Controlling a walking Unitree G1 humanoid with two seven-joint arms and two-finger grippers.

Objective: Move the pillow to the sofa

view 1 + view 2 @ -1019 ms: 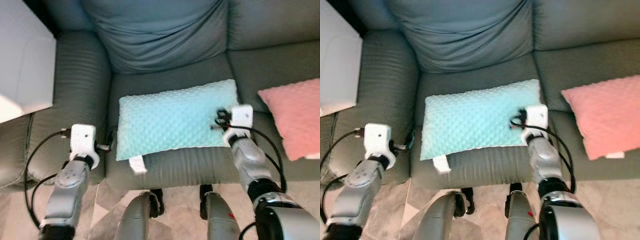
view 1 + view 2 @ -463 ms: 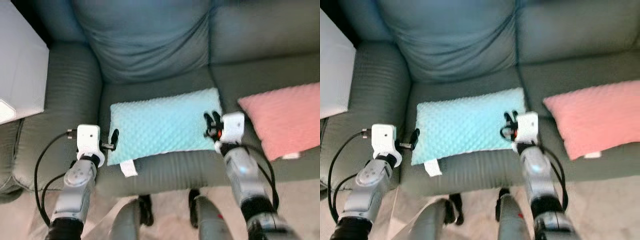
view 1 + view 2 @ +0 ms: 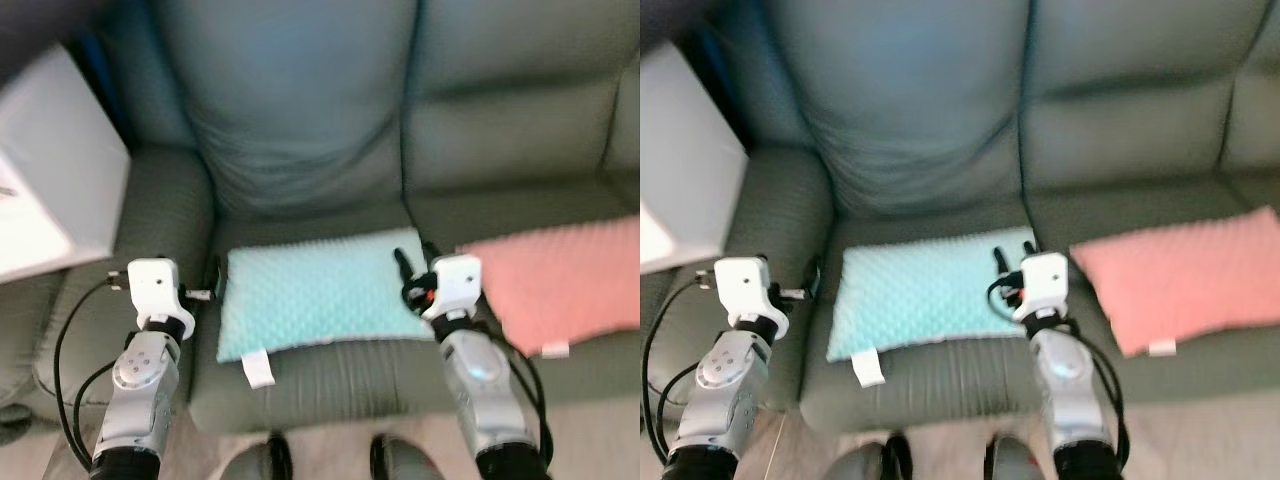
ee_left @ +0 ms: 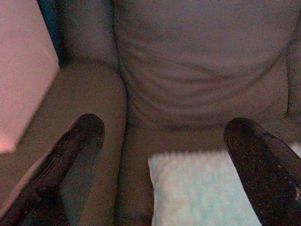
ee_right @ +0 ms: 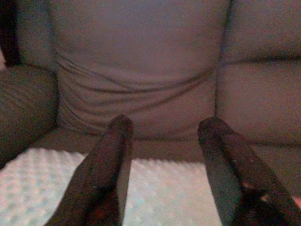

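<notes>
The pillow (image 3: 315, 293) already lies flat on the sofa (image 3: 400, 150) seat, at the centre of the frame, so the step in hand looks like letting go and backing away. Done well, both arms draw straight back without snagging the cover or dragging the pillow toward the seat's front edge. The left hand (image 4: 164, 136) is spread wide, empty, at the pillow's left end. The right hand (image 5: 164, 129) is also apart and empty, above the pillow's right end.
</notes>
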